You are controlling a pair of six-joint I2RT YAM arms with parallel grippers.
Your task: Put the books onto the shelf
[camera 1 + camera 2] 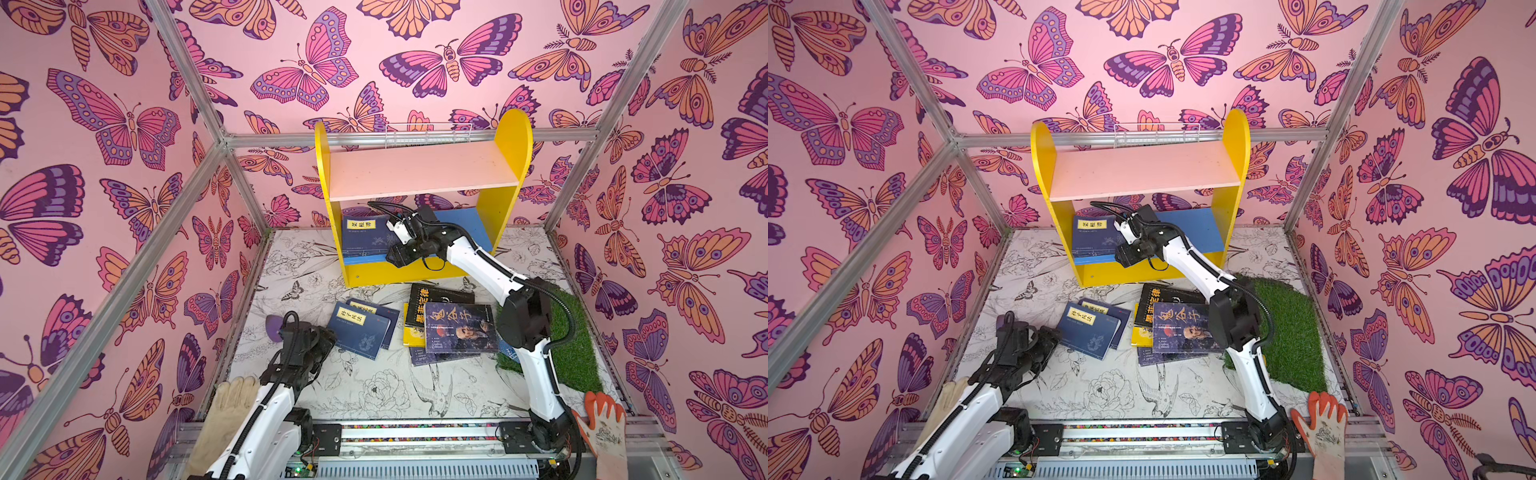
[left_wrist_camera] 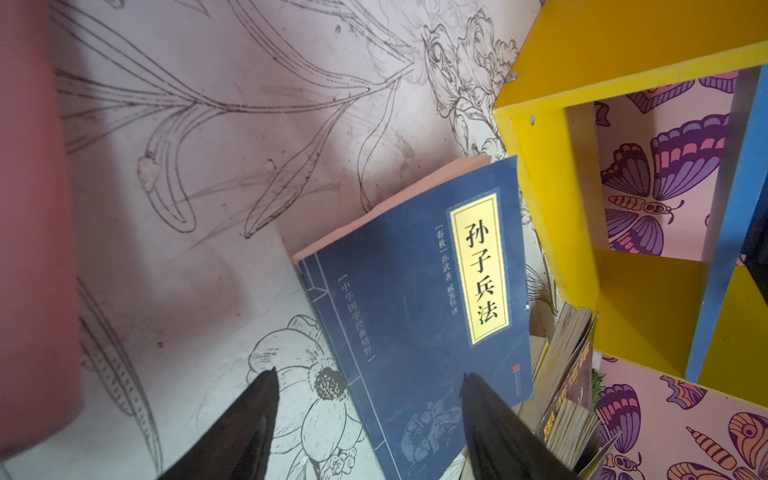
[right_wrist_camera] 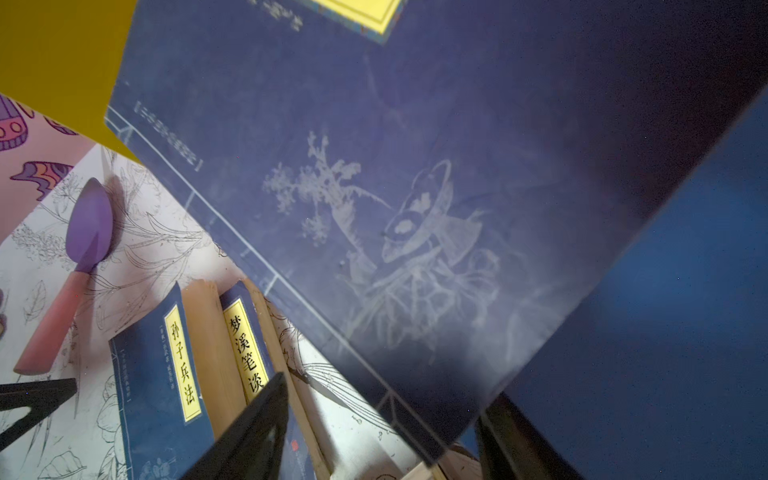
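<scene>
Shelf [image 1: 505,199]: R arm [image 1: 478,257] stretched in, jaws open at navy book [image 1: 365,241]; L arm [image 1: 270,407] low, jaws open.

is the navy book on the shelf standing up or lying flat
Lying flat: the navy book rests cover up on the blue lower board, its yellow title label showing in both top views.

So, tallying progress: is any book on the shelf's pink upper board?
No, the pink upper board is bare; a navy book lies on the blue board.
</scene>
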